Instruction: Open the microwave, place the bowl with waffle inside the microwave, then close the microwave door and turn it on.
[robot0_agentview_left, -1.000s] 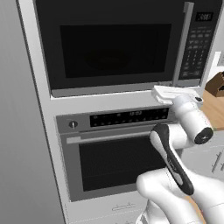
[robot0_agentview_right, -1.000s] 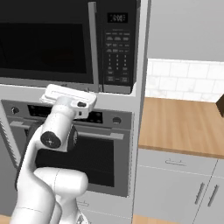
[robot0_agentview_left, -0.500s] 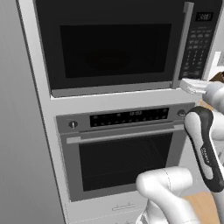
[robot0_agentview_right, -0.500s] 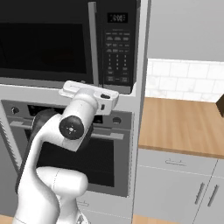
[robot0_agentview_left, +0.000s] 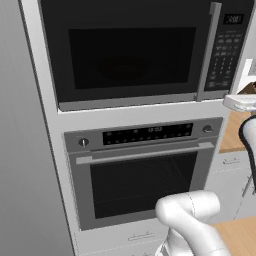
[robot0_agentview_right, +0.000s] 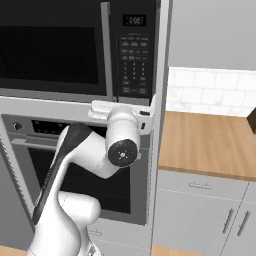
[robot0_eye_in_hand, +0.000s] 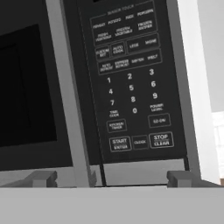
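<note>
Gripper (robot0_eye_in_hand: 107, 178) hangs with jaws spread wide, holding nothing, just below the one microwave (robot0_agentview_left: 140, 50), close to its keypad (robot0_eye_in_hand: 131, 87). Its fingers (robot0_eye_in_hand: 41, 178) are half cut off. One microwave door (robot0_agentview_left: 130, 52) is shut; its dark window hides the inside.

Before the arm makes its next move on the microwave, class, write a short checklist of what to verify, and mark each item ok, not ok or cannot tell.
1. Microwave door open: not ok, it is shut.
2. Jaws open: ok, the gripper has its tips spread wide.
3. Gripper faces the handle: ok, the bar rises between the tips in the hand view.
4. Fingers around the handle: not ok, they sit short of it.
5. Bowl with waffle located: cannot tell.
</note>
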